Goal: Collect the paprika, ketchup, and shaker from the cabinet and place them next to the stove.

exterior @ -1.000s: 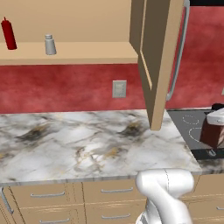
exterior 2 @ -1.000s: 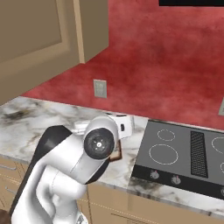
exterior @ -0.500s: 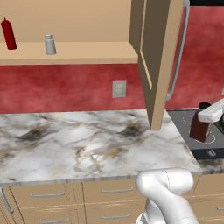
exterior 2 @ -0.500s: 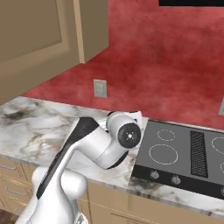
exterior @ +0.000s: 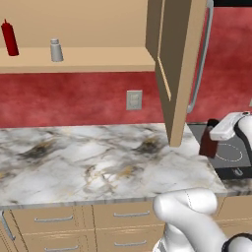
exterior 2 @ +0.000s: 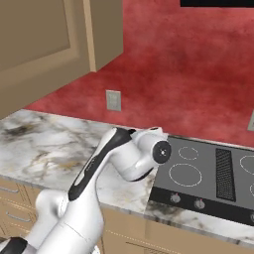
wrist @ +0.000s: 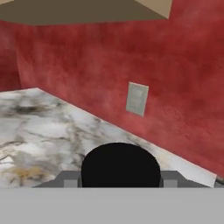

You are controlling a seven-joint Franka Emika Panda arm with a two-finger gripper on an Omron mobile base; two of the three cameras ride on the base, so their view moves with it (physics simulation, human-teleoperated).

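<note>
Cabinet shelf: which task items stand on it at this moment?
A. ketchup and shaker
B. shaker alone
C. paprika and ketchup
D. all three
A: the ketchup and the shaker stand on the cabinet shelf, while the paprika is down by the stove.

Flat, even rendered light with no glare. A soft shadow lies under the cabinet [exterior: 178, 69] shelf on the red wall [exterior: 74, 98]. The hand view is coarse and blurry.
</note>
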